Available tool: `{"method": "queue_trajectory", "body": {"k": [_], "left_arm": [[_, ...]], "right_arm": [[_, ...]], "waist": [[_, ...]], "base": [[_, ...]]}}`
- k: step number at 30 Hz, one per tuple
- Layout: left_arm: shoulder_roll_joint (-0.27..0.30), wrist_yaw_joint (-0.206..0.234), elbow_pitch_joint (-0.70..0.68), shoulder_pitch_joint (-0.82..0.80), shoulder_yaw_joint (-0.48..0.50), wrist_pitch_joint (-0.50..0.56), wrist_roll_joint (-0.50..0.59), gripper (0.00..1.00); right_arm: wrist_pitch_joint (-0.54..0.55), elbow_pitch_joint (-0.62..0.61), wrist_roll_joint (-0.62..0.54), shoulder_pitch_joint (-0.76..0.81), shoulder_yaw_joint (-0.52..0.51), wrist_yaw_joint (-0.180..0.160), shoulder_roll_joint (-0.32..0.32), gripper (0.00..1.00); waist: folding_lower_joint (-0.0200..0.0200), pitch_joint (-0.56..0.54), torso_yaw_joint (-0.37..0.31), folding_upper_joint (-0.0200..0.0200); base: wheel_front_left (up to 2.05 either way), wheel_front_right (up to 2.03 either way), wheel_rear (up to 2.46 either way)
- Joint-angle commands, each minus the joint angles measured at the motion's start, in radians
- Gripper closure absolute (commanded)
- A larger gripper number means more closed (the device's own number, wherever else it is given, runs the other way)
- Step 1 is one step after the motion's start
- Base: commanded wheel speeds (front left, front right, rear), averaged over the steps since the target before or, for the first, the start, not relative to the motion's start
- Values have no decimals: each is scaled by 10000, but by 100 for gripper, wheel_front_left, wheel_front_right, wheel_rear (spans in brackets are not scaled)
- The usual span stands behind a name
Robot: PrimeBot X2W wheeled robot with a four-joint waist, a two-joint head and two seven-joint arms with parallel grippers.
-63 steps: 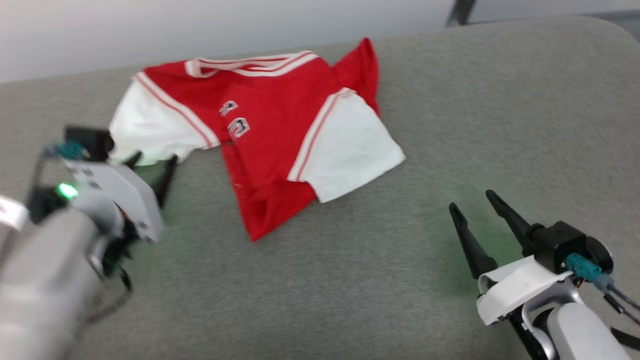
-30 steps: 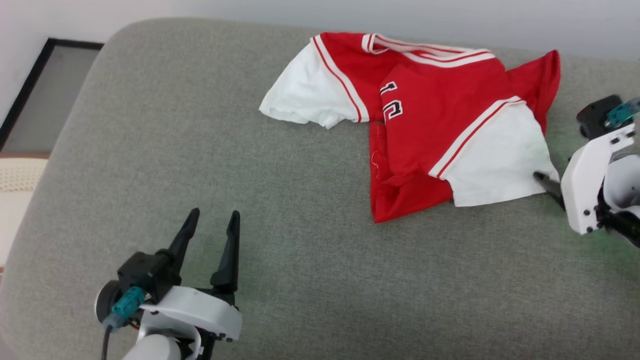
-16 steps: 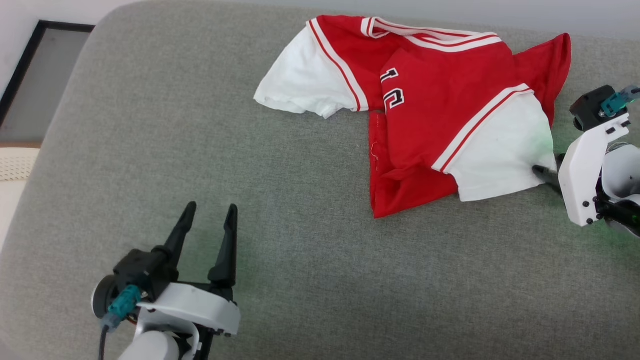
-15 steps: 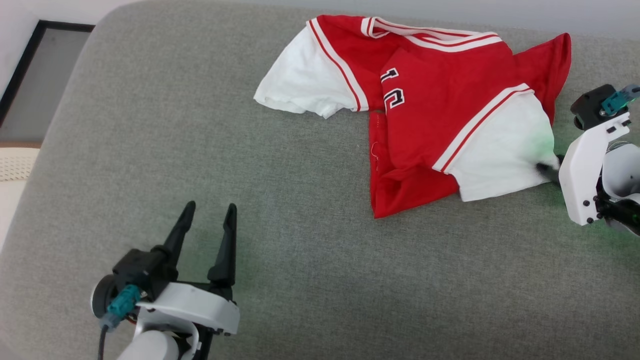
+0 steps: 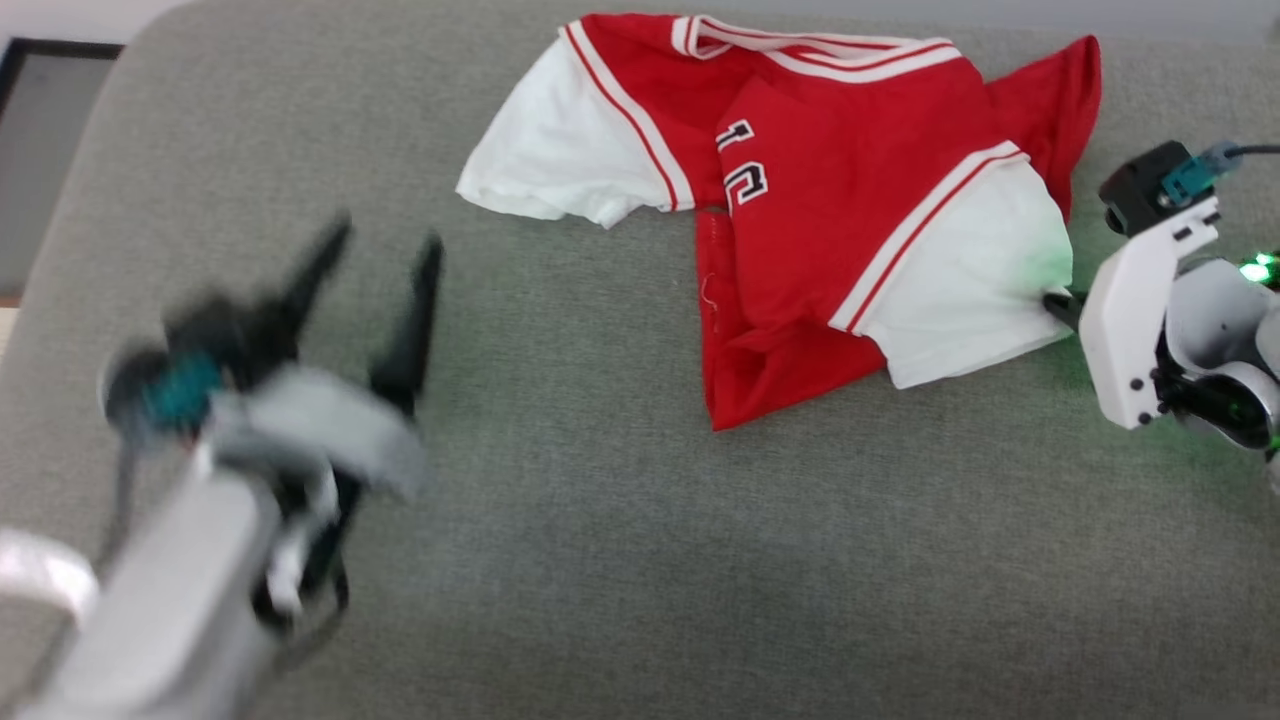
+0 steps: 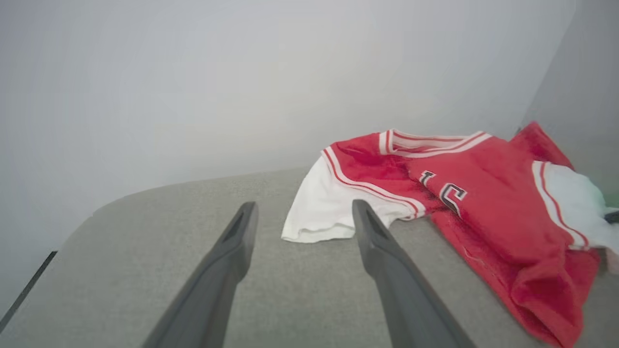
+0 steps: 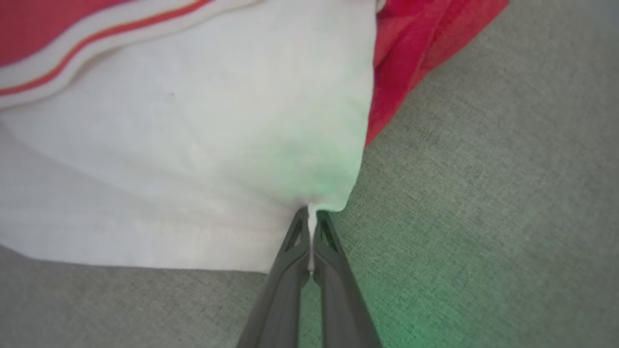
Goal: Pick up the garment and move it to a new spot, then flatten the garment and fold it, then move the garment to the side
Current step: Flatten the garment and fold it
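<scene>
The jersey (image 5: pixel 800 200) lies rumpled at one o'clock on the cushion (image 5: pixel 620 560). At three o'clock the right gripper (image 5: pixel 1052 300) pinches its white sleeve (image 5: pixel 960 290) corner; at eight the left gripper (image 5: pixel 386 237) hangs spread, empty.

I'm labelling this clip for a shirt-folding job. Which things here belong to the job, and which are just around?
In the job: shirt; right gripper, shut on its sleeve; left gripper, open.
Just around: grey cushion; wall; dark-framed panel.
</scene>
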Motion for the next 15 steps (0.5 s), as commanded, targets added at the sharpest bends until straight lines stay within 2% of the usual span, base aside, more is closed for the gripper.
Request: {"method": "queue_trajectory", "body": {"k": [1,4,6,8,15], "left_arm": [[-183,-439,321,-890,19,502,-426,0],[-319,-1445,1571,-2451,-52,1749,-1231,0],[-469,-1945,2632,-3368,5,2574,-1831,0],[-362,-2133,3800,-4280,-89,3242,-1853,0],[-578,-2418,7425,-6169,-371,5475,-2350,0]], "right_arm": [[34,40,51,-63,253,-18,165,100],[13,-36,-11,-364,522,-18,316,100],[-1,-109,-36,-578,715,-18,430,100],[39,-195,-52,-809,939,-16,529,100],[-106,-213,70,-1419,1551,-19,813,100]], "waist": [[0,273,-294,0],[0,488,-562,0],[0,662,-758,0],[0,862,-965,0],[0,1423,-1514,0]], "base": [[0,0,0],[0,0,0],[0,0,0],[0,0,0],[0,0,0]]}}
